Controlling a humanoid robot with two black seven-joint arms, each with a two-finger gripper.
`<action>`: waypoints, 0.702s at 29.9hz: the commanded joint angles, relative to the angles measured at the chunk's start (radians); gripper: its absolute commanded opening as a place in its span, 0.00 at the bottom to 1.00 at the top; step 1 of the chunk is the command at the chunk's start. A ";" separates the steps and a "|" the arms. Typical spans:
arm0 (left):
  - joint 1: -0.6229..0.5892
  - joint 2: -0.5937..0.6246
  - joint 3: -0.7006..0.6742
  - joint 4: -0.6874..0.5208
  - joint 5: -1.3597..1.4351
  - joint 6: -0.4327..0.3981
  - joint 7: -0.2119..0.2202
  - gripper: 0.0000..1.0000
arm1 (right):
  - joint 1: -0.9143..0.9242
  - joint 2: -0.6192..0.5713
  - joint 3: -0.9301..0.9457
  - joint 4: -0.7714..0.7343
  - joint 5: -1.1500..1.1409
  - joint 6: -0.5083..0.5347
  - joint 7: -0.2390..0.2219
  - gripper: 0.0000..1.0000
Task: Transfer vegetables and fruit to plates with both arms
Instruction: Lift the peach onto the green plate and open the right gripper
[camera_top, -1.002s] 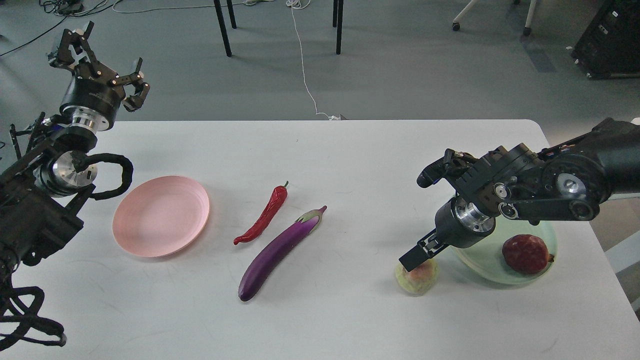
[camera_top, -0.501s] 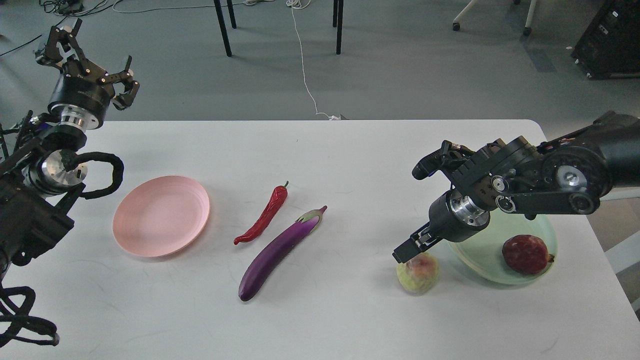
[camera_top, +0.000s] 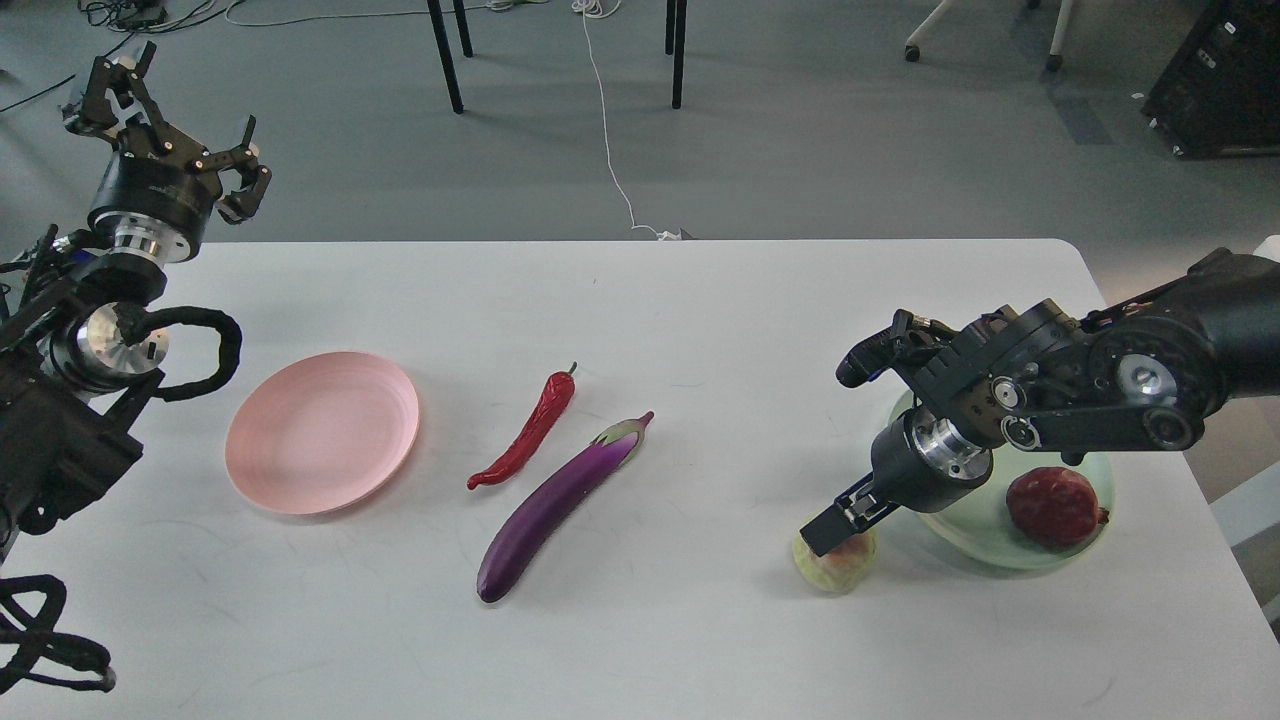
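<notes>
Dropping back down onto the yellow-green fruit (camera_top: 836, 562), the right gripper (camera_top: 833, 527) now sits against the fruit's top, where half a second ago it stood a little higher and just to the left of it; a second ago it was low on the fruit as it is now, so the arm seems to be re-seating its approach rather than carrying anything off. Its jaws show only as one dark block, so I cannot tell whether they are spread or pinching the fruit. The fruit itself lies on the desk (camera_top: 700, 300), just beside the left rim of the mint green plate (camera_top: 960, 545), which already holds the pomegranate (camera_top: 1055, 508) on its right side. Over on the far left, the left gripper (camera_top: 165, 130) has drawn slightly further back and hangs high above the desk's corner, jaws spread and empty. The pink plate (camera_top: 320, 432) is bare, and the red chili pepper (camera_top: 525, 435) and eggplant (camera_top: 562, 495) lie side by side mid-desk, untouched. By my reckoning one of four items is done, the second fruit is being picked, and the left arm's vegetables are not yet begun.
</notes>
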 joint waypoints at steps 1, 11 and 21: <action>0.000 0.002 0.000 0.001 0.000 0.000 0.000 0.98 | -0.003 0.004 -0.009 0.004 -0.006 0.002 0.004 0.70; 0.002 0.010 0.000 0.000 -0.002 0.000 0.000 0.98 | 0.104 -0.050 0.034 -0.012 -0.007 -0.003 0.002 0.57; 0.000 0.011 -0.002 0.000 -0.002 0.000 0.000 0.98 | 0.145 -0.249 -0.017 -0.016 -0.241 0.003 -0.007 0.59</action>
